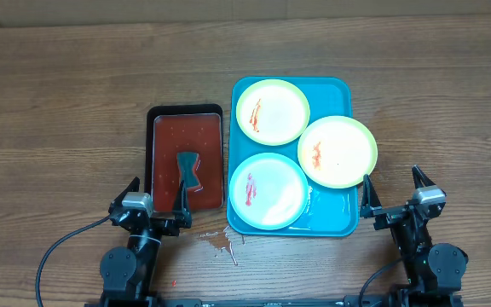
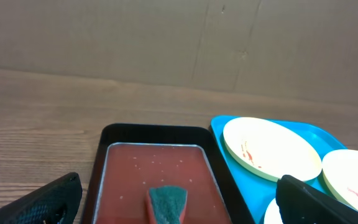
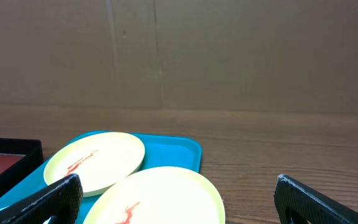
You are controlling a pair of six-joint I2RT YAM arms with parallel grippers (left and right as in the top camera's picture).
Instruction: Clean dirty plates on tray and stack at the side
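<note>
Plates (image 1: 271, 111) of round shallow plastic, three in all, are lying close together on the large turquoise rectangular plastic tray (image 1: 335, 89), right of the middle of the wooden bench (image 1: 58, 102). One yellow-green-rimmed plate is sitting at the tray's far left, a second yellow-green-rimmed plate (image 1: 337, 152) is overhanging its right rim, and the light-blue-rimmed plate (image 1: 266, 190) is lying at the near left. Each is carrying a red-orange smear.

Both arms are crouching low at the near edge, wrists pointing toward the far side. The left end effector (image 1: 158, 193) is hanging released and empty, fingers spread wide, its right finger over the near edge of the smaller black tray (image 1: 183, 109) of red liquid, where a dark green-topped sponge (image 2: 168, 202) is resting. The right end effector (image 1: 392, 189) is likewise spread wide, grasping nothing, just beside the turquoise tray's near right corner.
</note>
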